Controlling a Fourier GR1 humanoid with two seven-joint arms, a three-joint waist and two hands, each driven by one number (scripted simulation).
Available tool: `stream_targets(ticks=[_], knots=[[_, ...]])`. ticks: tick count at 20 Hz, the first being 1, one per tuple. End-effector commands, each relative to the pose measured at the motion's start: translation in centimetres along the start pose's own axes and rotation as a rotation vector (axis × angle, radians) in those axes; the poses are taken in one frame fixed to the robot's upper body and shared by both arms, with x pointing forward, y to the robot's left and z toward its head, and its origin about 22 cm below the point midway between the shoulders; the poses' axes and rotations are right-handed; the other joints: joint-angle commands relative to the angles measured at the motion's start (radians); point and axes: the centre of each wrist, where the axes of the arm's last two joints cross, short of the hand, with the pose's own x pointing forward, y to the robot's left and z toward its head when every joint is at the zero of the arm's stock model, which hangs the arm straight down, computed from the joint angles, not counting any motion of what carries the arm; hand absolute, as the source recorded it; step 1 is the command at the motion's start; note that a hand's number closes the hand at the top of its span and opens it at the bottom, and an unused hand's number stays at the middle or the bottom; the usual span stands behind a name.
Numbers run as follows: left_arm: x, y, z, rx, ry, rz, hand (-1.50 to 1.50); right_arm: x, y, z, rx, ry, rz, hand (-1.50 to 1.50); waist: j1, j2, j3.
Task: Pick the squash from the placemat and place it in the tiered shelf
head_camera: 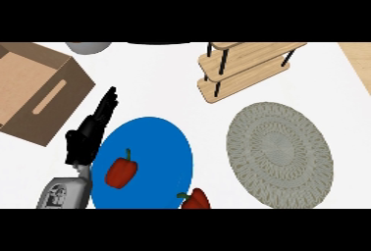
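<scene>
The counter is a smooth white surface; at the far right corner a strip of pale wood shows, either floor or another surface.

At far left sits a brown cardboard box, with matte walls, a slot handle cut in its near side and an open top. Just beyond it, at the far edge, is part of a grey rounded bowl-like object.

The tiered shelf stands at far centre-right: light wooden boards with rounded corners, stacked on thin black posts.

Near right lies a round woven placemat in grey-beige, with a ribbed, braided texture in concentric rings. No squash shows on it or anywhere else in view, so I cannot tell where it is.

Near centre is a glossy blue plate, flat and plain. A red bell pepper with a green stem lies on its left part; a second red pepper sits at the plate's near right rim, cut off by the edge of the view.

The left hand, black on a grey forearm, rests at the plate's left edge, fingers straight and released, pointing far, grasping nothing. The right hand is out of view
</scene>
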Motion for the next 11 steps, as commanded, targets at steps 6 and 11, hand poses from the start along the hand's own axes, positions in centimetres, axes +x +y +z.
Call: stream_targets(ticks=[6,11], knots=[[-0.3,0.4,1.5,0.002,0.002,0.001,0.00,-2.3,-14.7,-1.6,0.055,0.045,0.148,-1.50,0.007,0.002,0.001],[0.4,0.0,0.1,0.015,-0.002,0.014,0.00,-5.3,-21.2,-1.3,0.113,0.072,0.139,-1.50,0.002,0.005,0.002]])
